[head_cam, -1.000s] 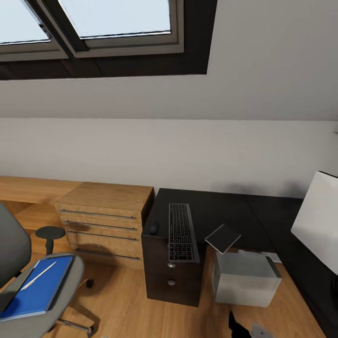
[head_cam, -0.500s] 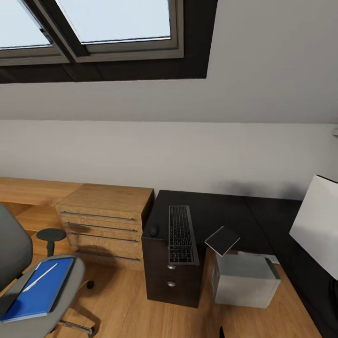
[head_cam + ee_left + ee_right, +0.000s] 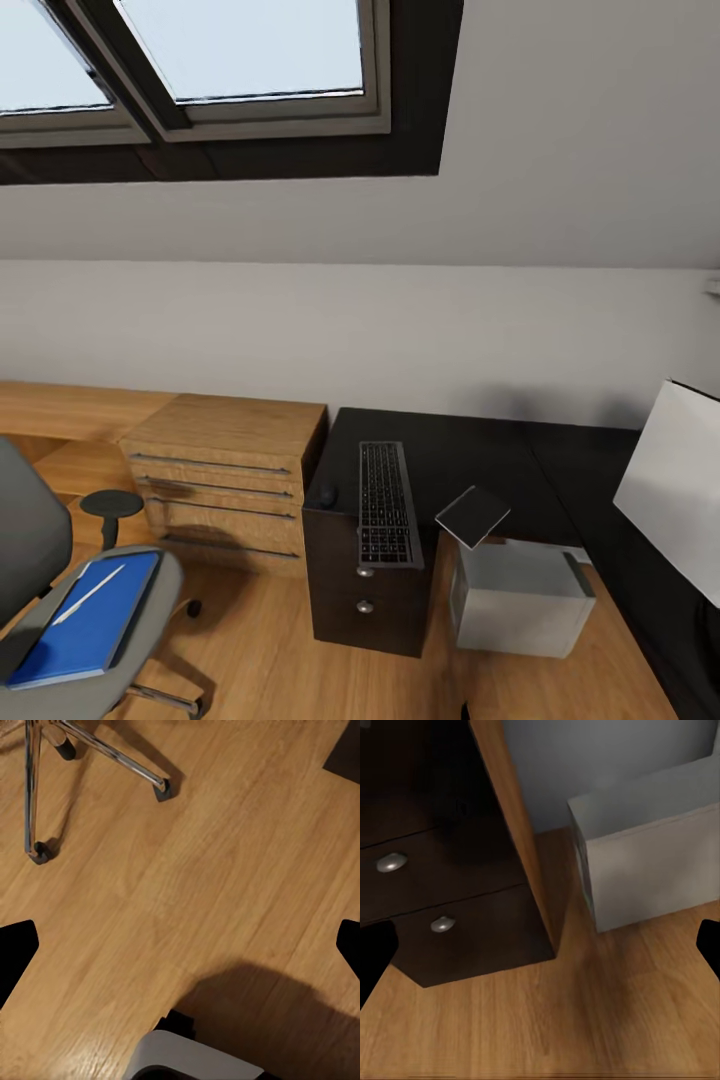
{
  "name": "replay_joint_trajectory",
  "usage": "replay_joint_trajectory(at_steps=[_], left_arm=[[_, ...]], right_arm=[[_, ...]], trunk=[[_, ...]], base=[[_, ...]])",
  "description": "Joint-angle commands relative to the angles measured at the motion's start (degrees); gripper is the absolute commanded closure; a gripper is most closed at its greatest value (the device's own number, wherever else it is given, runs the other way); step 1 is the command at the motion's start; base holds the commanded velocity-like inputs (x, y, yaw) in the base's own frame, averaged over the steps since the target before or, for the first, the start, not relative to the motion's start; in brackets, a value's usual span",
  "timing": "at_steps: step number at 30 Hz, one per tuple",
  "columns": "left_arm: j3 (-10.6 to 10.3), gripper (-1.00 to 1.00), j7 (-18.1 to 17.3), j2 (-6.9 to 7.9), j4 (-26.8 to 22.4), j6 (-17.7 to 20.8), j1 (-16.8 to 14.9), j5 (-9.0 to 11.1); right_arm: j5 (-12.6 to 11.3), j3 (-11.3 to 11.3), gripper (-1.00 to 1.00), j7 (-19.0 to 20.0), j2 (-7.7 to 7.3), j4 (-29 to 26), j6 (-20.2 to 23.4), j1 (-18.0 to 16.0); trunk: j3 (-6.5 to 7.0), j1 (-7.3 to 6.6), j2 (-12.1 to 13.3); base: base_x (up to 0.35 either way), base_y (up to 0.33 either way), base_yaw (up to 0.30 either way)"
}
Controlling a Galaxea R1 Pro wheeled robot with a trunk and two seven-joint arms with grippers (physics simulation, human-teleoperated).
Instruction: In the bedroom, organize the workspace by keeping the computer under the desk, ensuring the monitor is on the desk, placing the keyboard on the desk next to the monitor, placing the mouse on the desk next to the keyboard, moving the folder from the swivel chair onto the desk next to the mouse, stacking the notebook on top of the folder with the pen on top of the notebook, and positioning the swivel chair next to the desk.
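- Left gripper [image 3: 180, 945]: fingers wide apart, empty, over bare floor near the swivel chair [image 3: 45, 765] base.
- Right gripper [image 3: 540, 952]: spread, empty, facing the desk [image 3: 450, 900] drawers; the computer [image 3: 652, 862] beside.
- Folder [image 3: 85, 620] on the chair seat; monitor [image 3: 675, 490] cut off.

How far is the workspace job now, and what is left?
Done: the slim grey keyboard and small dark mouse lie together on the glossy black desk; the pale grey computer tower stands beneath it. Nothing is in hand. Left: the bright blue folder lies on the grey swivel chair.
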Motion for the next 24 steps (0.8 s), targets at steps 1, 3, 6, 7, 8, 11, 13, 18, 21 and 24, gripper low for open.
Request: replay_joint_trajectory(at_steps=[1,3,6,7,8,11,13,18,21,24], left_arm=[[-0.32,-1.00,0.41,0.09,-0.12,-0.12,-0.02,0.55],[-0.32,-1.00,0.42,0.09,-0.12,-0.13,-0.02,0.55],[-0.31,-1.00,0.44,0.09,-0.12,-0.18,-0.02,0.55],[-0.30,-1.00,0.45,0.09,-0.12,-0.17,-0.02,0.55],[-0.30,-1.00,0.45,0.09,-0.12,-0.18,-0.02,0.55],[-0.32,-1.00,0.47,0.09,-0.12,-0.20,-0.02,0.55],[-0.32,-1.00,0.47,0.11,-0.08,-0.20,-0.02,0.58],[-0.30,-1.00,0.47,0.09,-0.10,-0.20,-0.02,0.62],[-0.27,-1.00,0.47,0.09,-0.10,-0.20,-0.02,0.64],[-0.26,-1.00,0.47,0.14,-0.09,-0.20,-0.02,0.64]], right_arm=[[0.07,-0.46,-1.00,0.51,0.04,0.06,-0.13,-0.04],[0.09,-0.39,-1.00,0.55,0.02,0.23,-0.14,-0.04],[0.10,-0.33,-1.00,0.57,0.01,0.33,-0.15,-0.04],[0.10,-0.30,-1.00,0.58,0.01,0.37,-0.15,-0.04],[0.10,-0.30,-1.00,0.58,0.01,0.37,-0.15,-0.04],[0.10,-0.29,-1.00,0.62,0.03,0.39,-0.15,-0.04],[0.10,-0.29,-1.00,0.65,0.06,0.39,-0.15,-0.04],[0.25,-0.28,-1.00,0.67,0.09,0.40,-0.15,-0.04],[0.37,-0.28,-1.00,0.67,0.09,0.40,-0.15,-0.04],[0.42,-0.22,-1.00,0.67,0.09,0.41,-0.15,-0.04]], trunk=[[0.12,-0.22,0.37],[0.48,-0.66,1.17],[1.02,-1.32,2.37],[1.20,-1.54,2.77],[1.38,-1.75,3.17],[1.92,-2.41,4.38],[2.28,-2.85,5.18],[3.07,-3.95,7.19],[3.56,-4.61,8.39],[4.08,-5.27,9.59]], base=[[0.000,0.000,-0.053],[0.000,0.000,-0.169],[0.000,0.000,-0.228],[0.000,0.000,-0.277],[0.000,0.000,-0.281],[0.000,0.000,-0.289],[0.000,0.000,-0.294],[0.000,0.000,-0.249],[0.000,0.000,-0.083],[0.000,0.000,-0.031]])
